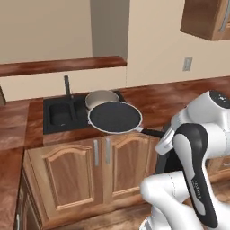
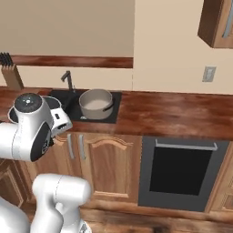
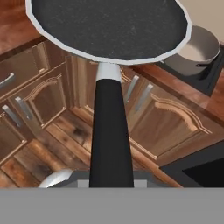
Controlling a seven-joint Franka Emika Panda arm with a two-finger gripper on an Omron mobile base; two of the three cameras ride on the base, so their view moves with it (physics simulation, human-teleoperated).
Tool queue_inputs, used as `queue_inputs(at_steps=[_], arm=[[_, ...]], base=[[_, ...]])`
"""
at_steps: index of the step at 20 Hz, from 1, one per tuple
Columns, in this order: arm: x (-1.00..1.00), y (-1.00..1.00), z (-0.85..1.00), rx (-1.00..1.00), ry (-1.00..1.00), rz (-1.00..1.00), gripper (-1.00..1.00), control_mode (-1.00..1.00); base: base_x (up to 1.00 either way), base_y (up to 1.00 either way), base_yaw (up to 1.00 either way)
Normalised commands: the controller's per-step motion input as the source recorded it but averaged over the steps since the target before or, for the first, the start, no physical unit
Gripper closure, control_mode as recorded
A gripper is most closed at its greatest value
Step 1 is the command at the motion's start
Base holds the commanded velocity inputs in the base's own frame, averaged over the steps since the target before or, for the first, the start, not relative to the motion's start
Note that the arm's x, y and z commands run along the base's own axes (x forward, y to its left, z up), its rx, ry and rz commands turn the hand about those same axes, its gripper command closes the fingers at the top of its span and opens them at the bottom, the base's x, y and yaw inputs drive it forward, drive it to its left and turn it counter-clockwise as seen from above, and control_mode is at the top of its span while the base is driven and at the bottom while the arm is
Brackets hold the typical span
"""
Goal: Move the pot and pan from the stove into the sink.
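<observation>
Two things belong to this task, and we see one of them, the pot (image 2: pixel 96 103), sitting already in the right basin of the sink (image 1: pixel 58 117), with the faucet (image 1: pixel 67 85) behind the divider. The other, the pan (image 1: pixel 115 117), is in the air: the gripper (image 1: pixel 162 134) is clamped on the end of its black handle (image 3: pixel 110 131), and the jaws are together on it (the fingertips themselves are hidden under the handle in the hand view, so we judge this from how the pan hangs).

The relation that matters is this one. The long axis of the pan runs from the gripper straight forward through the handle to the round dish, and the dish lies toward the sink, away from the arm. In the left base view the dish hovers over the front edge of the desk (image 1: pixel 152 105) and the front rim of the sink, partly over the cabinet doors (image 1: pixel 99 166), and its far edge is just beside the pot.

We judge that the coming move must carry the dish further forward and left, toward the free left basin, and then lower it without knocking the pot.
</observation>
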Motion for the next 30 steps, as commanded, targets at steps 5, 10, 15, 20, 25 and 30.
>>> queue_inputs(at_steps=[5, 10, 15, 20, 25, 30], arm=[[0.0, 0.0, 0.0, 0.0, 0.0, 0.0, 1.0, 1.0], [0.0, 0.0, 0.0, 0.0, 0.0, 0.0, 1.0, 1.0], [0.0, 0.0, 0.0, 0.0, 0.0, 0.0, 1.0, 1.0], [0.03, 0.0, 0.0, 0.0, 0.0, 0.0, 1.0, -1.0], [0.3, 0.24, 0.0, -0.04, 0.01, -0.06, 1.0, -1.0], [0.17, 0.36, -0.06, -0.18, 0.05, -0.14, 1.0, -1.0]], base=[[0.84, 0.24, 0.0], [0.88, 0.28, 0.0], [0.51, 0.24, 0.0], [0.0, 0.0, 0.0], [0.0, 0.0, 0.0], [0.0, 0.0, 0.0]])
